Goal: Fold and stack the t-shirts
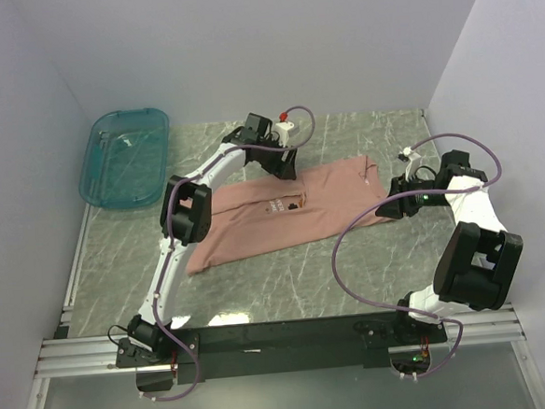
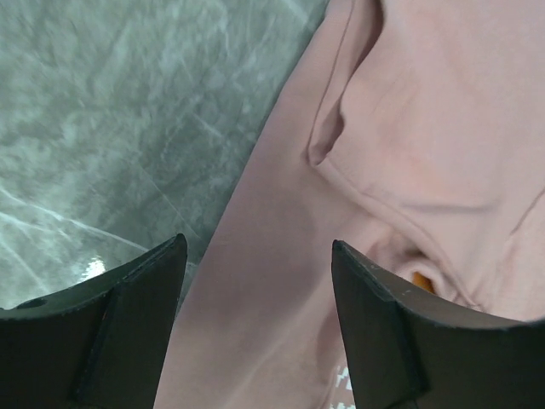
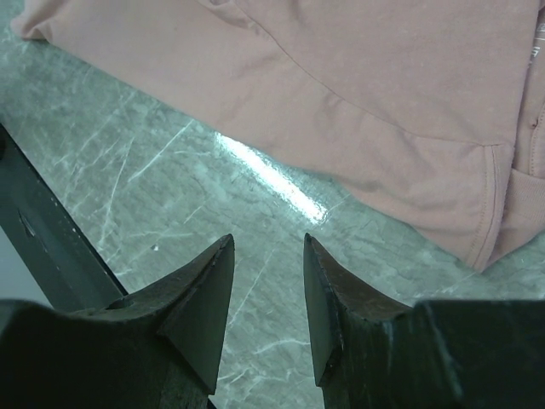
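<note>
Left arm [image 1: 184, 211] hides part of the dusty-pink t-shirt [image 1: 255, 226], spread on the marble table [image 1: 260, 290]; chest print [image 1: 282, 206] too small to read; left gripper [image 2: 255, 247] gapes wide over its fabric, empty; right gripper [image 3: 268, 243], narrowly parted, empty, over bare marble beside the hem.

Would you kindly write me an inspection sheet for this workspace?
Surface: glossy grey-green marbled tabletop, no spills seen.
Job's things: dusty-pink cotton t-shirt, lying rumpled in a long strip mid-table.
Clutter: translucent teal plastic bin, far left corner, apart from the shirt.
Grippers: left gripper open above the shirt's edge; right gripper open above bare tabletop beside the shirt; neither holds anything.
Cables: purple cables loop from both arms, the right one near the shirt.
Surroundings: plain pale walls on three sides.
</note>
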Action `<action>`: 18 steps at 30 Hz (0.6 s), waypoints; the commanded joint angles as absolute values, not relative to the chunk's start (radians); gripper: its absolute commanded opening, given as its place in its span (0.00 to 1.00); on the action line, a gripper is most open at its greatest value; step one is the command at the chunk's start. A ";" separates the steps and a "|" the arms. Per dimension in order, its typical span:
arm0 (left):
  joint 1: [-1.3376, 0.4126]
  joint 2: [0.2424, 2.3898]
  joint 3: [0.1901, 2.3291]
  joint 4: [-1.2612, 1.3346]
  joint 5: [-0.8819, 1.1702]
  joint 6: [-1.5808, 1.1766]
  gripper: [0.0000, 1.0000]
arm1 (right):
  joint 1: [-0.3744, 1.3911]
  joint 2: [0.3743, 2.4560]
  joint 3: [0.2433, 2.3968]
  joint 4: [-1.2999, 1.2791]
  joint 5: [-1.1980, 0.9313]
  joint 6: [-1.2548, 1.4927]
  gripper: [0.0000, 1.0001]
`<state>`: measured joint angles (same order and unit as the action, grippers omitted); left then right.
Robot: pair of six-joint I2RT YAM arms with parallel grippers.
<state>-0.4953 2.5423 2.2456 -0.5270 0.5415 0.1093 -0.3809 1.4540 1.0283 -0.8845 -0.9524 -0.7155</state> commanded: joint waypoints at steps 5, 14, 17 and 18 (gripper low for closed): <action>-0.503 2.569 2.289 -0.537 0.529 0.103 0.71 | -0.402 1.453 1.068 -0.925 -1.008 -0.755 0.45; -0.517 2.574 2.290 -0.551 0.532 0.115 0.33 | -0.416 1.457 1.074 -0.946 -1.026 -0.772 0.46; -0.522 2.574 2.287 -0.557 0.528 0.118 0.20 | -0.420 1.459 1.075 -0.950 -1.029 -0.775 0.45; -0.522 2.576 2.287 -0.558 0.528 0.118 0.16 | -0.420 1.460 1.075 -0.951 -1.029 -0.776 0.46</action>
